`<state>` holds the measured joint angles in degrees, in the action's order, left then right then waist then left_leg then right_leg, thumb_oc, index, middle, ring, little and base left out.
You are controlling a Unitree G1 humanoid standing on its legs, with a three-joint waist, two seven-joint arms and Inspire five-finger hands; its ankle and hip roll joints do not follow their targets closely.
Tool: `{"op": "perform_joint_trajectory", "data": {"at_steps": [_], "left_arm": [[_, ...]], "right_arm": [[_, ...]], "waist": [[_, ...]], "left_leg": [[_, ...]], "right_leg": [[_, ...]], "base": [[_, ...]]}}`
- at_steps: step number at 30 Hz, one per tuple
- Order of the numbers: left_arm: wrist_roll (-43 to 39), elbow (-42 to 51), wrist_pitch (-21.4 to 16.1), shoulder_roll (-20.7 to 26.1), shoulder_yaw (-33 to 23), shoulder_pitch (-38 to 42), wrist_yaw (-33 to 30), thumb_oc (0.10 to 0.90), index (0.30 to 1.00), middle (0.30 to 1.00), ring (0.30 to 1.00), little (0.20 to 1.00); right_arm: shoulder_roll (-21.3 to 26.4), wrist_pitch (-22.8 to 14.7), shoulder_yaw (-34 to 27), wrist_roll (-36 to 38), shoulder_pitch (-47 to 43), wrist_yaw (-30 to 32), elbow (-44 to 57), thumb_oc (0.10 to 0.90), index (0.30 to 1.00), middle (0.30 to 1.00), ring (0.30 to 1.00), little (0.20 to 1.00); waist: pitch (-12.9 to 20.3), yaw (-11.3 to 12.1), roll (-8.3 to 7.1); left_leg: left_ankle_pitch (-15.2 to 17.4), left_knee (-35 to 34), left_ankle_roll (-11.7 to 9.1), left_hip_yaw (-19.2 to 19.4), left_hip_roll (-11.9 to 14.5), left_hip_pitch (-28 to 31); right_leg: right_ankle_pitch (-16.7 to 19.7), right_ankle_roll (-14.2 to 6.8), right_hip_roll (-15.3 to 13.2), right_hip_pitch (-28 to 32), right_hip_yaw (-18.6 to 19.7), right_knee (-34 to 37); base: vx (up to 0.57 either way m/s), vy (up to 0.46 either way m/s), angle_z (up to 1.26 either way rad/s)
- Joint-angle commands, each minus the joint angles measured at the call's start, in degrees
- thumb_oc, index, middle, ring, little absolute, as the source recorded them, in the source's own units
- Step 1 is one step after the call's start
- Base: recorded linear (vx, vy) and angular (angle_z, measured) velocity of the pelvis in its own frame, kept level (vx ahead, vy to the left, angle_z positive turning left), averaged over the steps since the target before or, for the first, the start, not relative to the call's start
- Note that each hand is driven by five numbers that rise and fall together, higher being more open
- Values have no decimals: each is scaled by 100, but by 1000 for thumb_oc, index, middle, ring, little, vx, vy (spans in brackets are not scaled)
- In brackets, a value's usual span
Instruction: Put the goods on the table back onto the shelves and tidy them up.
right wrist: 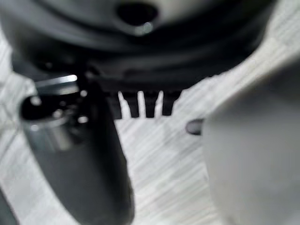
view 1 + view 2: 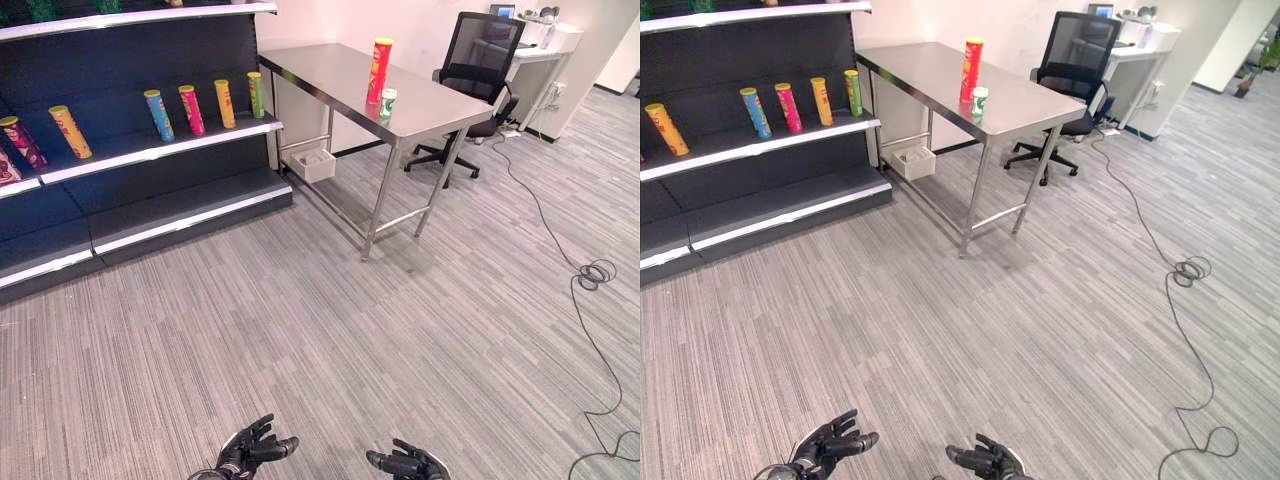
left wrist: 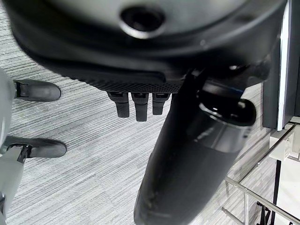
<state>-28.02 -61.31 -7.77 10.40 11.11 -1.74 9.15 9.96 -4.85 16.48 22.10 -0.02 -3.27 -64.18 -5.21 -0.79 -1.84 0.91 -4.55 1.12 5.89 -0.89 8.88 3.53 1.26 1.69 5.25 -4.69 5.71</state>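
- A tall red can stands straight up on the metal table, its long side going up and down.
- A small green cup stands upright just beside it, nearer the table's edge.
- Several cans stand in a row on the dark shelf, leaning a little.
- The left hand and the right hand hang low over the floor, fingers loose, holding nothing.

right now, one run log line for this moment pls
left hand: open, empty | right hand: open, empty | tall red can and small green cup: upright on steel table | shelf: row of cans
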Motion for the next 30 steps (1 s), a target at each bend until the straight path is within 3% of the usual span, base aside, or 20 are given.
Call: {"op": "perform_joint_trajectory", "data": {"at_steps": [1,13,19,24,26,27,30], "left_arm": [[12,160,-455,-28,115,484,-40,800,900,900,900,900],[112,177,-435,12,109,489,-5,800,900,900,900,900],[116,209,-480,21,64,526,-107,800,900,900,900,900],[29,305,-513,106,51,642,-98,800,900,900,900,900],[47,388,-525,158,77,676,-97,800,900,900,900,900],[21,483,-520,201,118,724,-100,800,900,900,900,900],[13,493,-511,210,144,776,-106,800,900,900,900,900]], "right_arm": [[353,-327,101,-474,-328,182,420,800,900,900,900,900],[574,-261,226,-953,-345,89,497,800,900,900,900,900],[452,-291,223,-707,-280,90,636,800,900,900,900,900],[416,-300,209,-345,-333,-12,643,800,900,900,900,900],[445,-316,212,-289,-353,-20,645,800,900,900,900,900],[484,-322,209,-270,-354,-12,693,800,900,900,900,900],[519,-320,207,-262,-392,7,682,800,900,900,900,900]], "waist": [[126,27,-83],[117,52,-112],[12,60,-130],[-218,93,-238],[-320,109,-259],[-431,101,-274],[-515,96,-274]], "left_leg": [[-41,-45,-357,-24,198,-114],[-70,-45,-372,-122,214,-101],[-138,-25,-415,-158,271,-60],[5,883,-528,-265,342,-564],[-179,1569,-633,-289,398,-914],[-503,2277,-693,-323,487,-1348],[-670,2679,-643,-320,509,-1694]], "right_leg": [[-300,-712,-264,137,-86,-71],[-341,-680,-247,216,-175,-71],[-373,-616,-200,235,-151,-71],[-340,-519,-208,200,-149,-71],[-333,-457,-180,240,-157,-71],[-324,-381,-144,273,-178,-71],[-378,-329,-120,327,-197,-71]], "base": [[0,0,0],[2,-8,1],[0,-56,11],[-34,-89,4],[-2,-131,4],[2,-121,9],[29,-70,11]]}}
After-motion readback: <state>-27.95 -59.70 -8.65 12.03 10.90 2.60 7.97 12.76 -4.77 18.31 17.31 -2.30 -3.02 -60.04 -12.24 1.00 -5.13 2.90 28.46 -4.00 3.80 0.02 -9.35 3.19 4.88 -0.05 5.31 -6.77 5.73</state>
